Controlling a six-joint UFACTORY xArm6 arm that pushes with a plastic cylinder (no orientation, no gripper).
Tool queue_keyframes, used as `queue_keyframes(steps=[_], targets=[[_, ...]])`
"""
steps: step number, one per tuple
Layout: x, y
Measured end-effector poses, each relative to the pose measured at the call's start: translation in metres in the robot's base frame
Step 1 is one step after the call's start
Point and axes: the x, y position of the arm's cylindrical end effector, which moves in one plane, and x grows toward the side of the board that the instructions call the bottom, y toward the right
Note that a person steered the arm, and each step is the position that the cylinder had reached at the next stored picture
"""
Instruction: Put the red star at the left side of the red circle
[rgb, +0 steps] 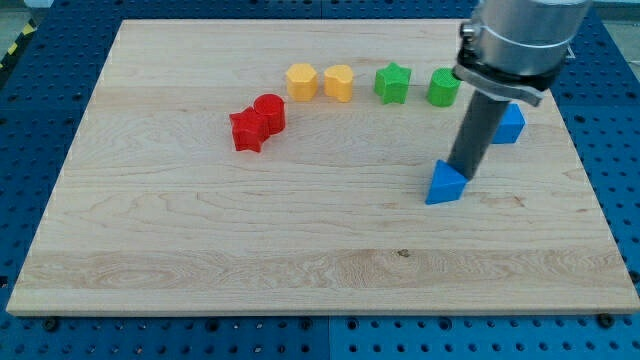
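Note:
The red star (247, 130) lies on the wooden board (200, 250) left of centre, touching the red circle (270, 111) at that block's lower left. My tip (462, 170) is far off at the view's right, just behind a blue triangle (446, 184) and touching or almost touching it. The dark rod rises from there to the grey arm head (520, 45) at the view's top right.
A yellow hexagon (302, 81) and a yellow heart-like block (339, 82) stand right of the red circle. Further right are a green star (393, 83) and a green block (443, 87), partly hidden by the arm. A blue block (511, 124) shows behind the rod.

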Motion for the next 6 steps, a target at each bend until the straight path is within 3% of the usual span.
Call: queue_keyframes(steps=[2,3,4,5,6], targets=[[-0.001,-0.175],[-0.025,-0.247],[-0.076,-0.260],[-0.089,-0.258],[-0.093,-0.297]])
